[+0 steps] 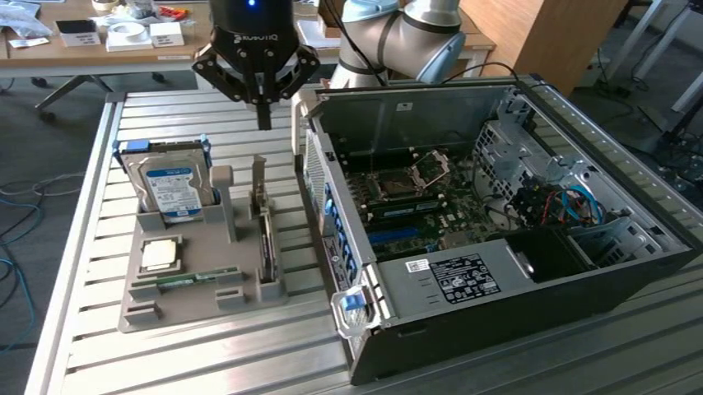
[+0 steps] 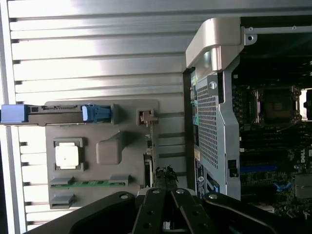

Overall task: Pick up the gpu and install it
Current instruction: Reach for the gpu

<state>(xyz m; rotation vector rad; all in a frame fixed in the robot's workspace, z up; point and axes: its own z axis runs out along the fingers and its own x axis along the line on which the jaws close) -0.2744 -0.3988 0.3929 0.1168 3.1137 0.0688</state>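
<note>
- Jaws pressed together, empty, hang above the gpu [image 1: 263, 226], clear of it.
- Gpu stands on edge in the tray [image 1: 143, 317] by the open case [image 1: 495, 329], so its top edge is likely easy to pinch.

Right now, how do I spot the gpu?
Beside the open computer case, on the exterior view's left, sits a gray parts tray. The gpu stands on edge along its case-side rim, a thin card, unlike the bulky blue-labelled hard drive.
</note>
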